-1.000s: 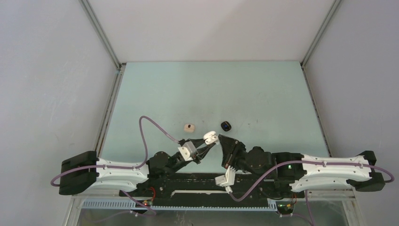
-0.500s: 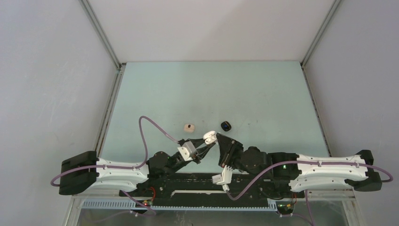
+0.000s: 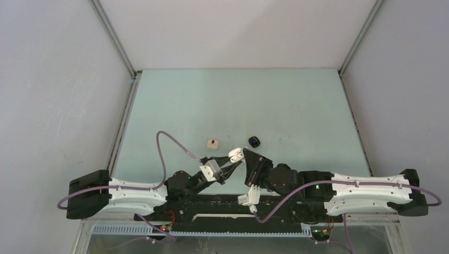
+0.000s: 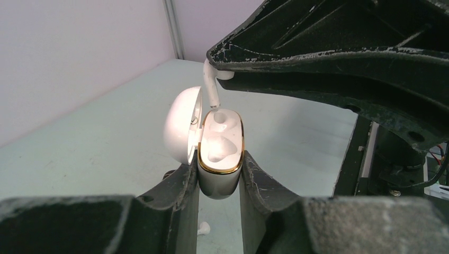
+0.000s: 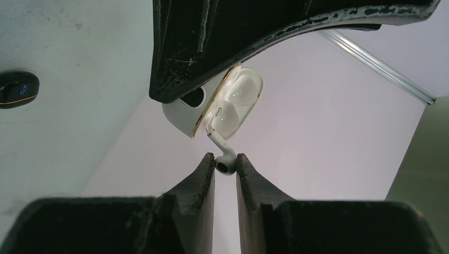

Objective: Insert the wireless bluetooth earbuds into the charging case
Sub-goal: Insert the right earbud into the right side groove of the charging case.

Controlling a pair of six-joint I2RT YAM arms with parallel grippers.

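Note:
My left gripper (image 4: 218, 166) is shut on the body of a white charging case (image 4: 220, 177) with a gold rim, held up off the table. Its lid (image 4: 181, 124) hangs open to the left. My right gripper (image 5: 225, 159) is shut on the head of a white earbud (image 5: 226, 163). The stem (image 4: 213, 94) points down at the mouth of the case's far socket. From above, both grippers meet at the case (image 3: 235, 154) near the front middle of the table. Another white earbud (image 4: 203, 228) lies on the table under the case.
A black oval case (image 3: 254, 141) with a blue light sits on the pale green table (image 3: 296, 106) just behind the grippers, and shows too in the right wrist view (image 5: 18, 89). A small beige object (image 3: 213, 143) lies to its left. Grey walls enclose the table.
My right arm has shifted a little left, bringing the earbud closer to the open case. The left gripper and the case have stayed in place.

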